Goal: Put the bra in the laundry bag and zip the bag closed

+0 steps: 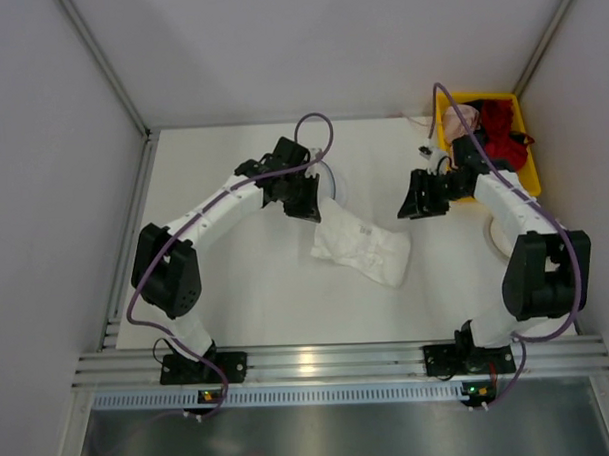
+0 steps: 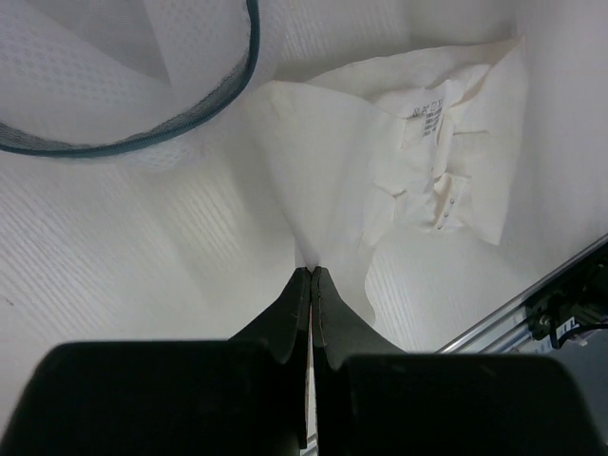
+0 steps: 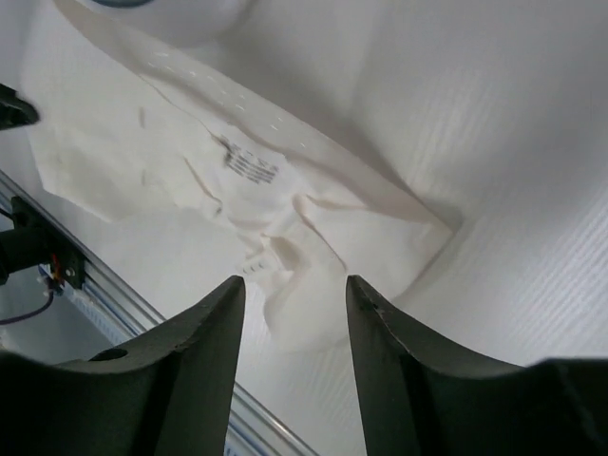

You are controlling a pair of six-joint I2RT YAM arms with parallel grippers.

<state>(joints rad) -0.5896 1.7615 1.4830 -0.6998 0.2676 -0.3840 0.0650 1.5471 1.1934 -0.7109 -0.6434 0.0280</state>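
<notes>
The white bra [image 1: 363,251] lies crumpled on the table between the arms. My left gripper [image 1: 312,214] is shut on its upper left corner; in the left wrist view the closed gripper [image 2: 312,272] pinches the cloth, and the rest of the bra [image 2: 418,161] spreads out beyond it. The mesh laundry bag [image 2: 114,104] with its dark rim lies just left of that, mostly hidden under the left gripper in the top view [image 1: 332,183]. My right gripper [image 1: 414,206] is open and empty, hovering above the bra's right end [image 3: 285,190], with its jaws wide apart [image 3: 293,285].
A yellow bin [image 1: 442,108] at the back right holds a red garment [image 1: 501,131] and a pink one [image 1: 461,117]. A cream round pouch [image 1: 497,237] lies partly under the right arm. Booth walls stand on both sides, and an aluminium rail [image 1: 319,363] runs along the near edge.
</notes>
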